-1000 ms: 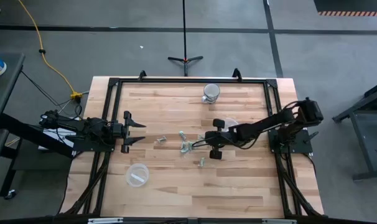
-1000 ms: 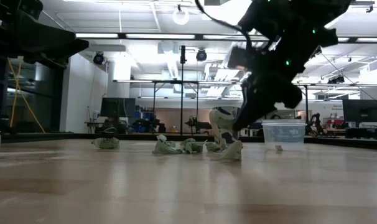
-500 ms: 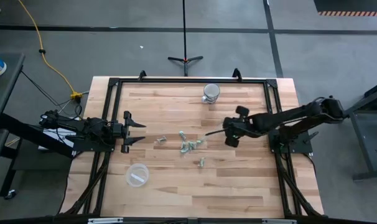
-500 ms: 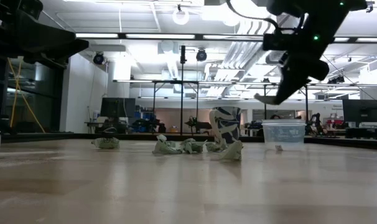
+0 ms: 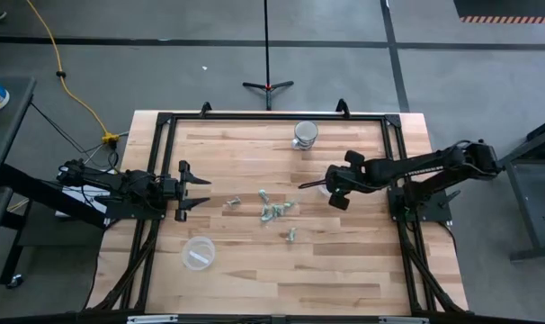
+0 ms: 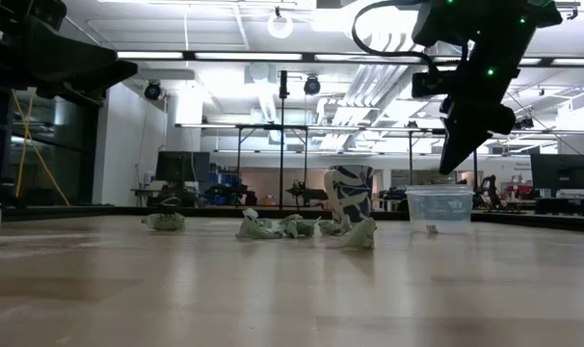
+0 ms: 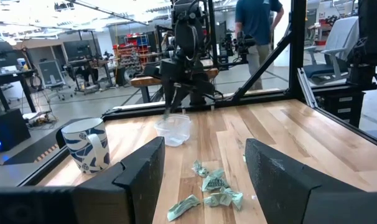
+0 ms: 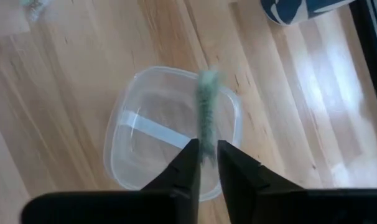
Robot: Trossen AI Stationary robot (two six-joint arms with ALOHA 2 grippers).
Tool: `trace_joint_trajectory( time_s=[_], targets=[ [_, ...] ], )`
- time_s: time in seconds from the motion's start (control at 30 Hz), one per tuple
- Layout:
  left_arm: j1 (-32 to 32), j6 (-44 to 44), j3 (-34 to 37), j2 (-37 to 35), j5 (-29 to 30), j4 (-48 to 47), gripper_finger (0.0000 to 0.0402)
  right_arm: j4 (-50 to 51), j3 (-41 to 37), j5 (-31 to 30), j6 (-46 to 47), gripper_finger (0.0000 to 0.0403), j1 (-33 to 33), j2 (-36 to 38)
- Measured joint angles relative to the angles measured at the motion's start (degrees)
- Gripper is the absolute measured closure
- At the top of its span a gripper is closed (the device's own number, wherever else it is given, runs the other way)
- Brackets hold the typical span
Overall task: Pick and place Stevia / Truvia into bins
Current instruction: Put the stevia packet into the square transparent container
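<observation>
Right hand (image 8: 205, 163) up in the air over a clear bin (image 8: 152, 134), letting one green packet (image 8: 207, 115) go from between its two fingers. Packet falling right above the bin, not inside. One white strip lying in the bottom of that bin.

Left hand (image 5: 197, 191) waiting at the left side of the counter (image 5: 254, 279), fingers spread wide, holding nothing.

More green packets (image 5: 274, 211) lying in a loose pile in the middle of the counter. Second clear bin (image 5: 199, 253) near the front. Blue and white mug (image 5: 305, 134) at the back.
</observation>
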State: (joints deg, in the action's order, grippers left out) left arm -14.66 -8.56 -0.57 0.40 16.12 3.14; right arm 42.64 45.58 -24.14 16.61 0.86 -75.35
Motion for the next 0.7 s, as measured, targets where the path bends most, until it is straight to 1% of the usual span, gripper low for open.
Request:
trace_joint_trajectory(
  time_s=[0.2, 0.3, 0.37, 0.43, 0.57, 0.6, 0.63, 0.7],
  targets=[
    [0.00, 0.00, -0.01, 0.00, 0.00, 0.00, 0.0145, -0.69, 0.00, 0.07, -0.08, 0.0286, 0.04, 0.00],
    [0.01, 0.00, -0.01, 0.00, 0.00, 0.01, 0.0144, -5.40, 0.00, 0.64, -1.01, 0.0262, 0.58, 0.00],
    [0.01, 0.00, 0.00, 0.00, 0.00, 0.00, 0.0144, -11.66, -0.03, 1.71, -5.50, 0.0252, 1.83, 0.00],
    [0.02, 0.00, -0.01, -0.01, 0.00, 0.00, 0.0144, -20.61, -0.79, 5.03, -10.73, 0.0247, 3.48, 0.00],
    [0.02, 0.00, -0.01, -0.02, 0.00, 0.00, 0.0144, -38.16, -5.21, 16.88, -21.18, 0.0247, 5.89, -0.74],
    [0.02, 0.00, 0.00, 0.00, 0.00, 0.00, 0.0144, -41.64, -6.24, 18.70, -22.91, 0.0248, 6.34, -1.29],
    [0.00, 0.00, -0.01, 0.00, 0.00, 0.00, 0.0144, -44.38, -7.22, 19.84, -24.16, 0.0248, 6.70, -2.03],
    [0.01, 0.00, 0.01, -0.01, 0.00, 0.01, 0.0144, -47.41, -8.21, 20.09, -25.54, 0.0248, 6.99, -4.00]
  ],
)
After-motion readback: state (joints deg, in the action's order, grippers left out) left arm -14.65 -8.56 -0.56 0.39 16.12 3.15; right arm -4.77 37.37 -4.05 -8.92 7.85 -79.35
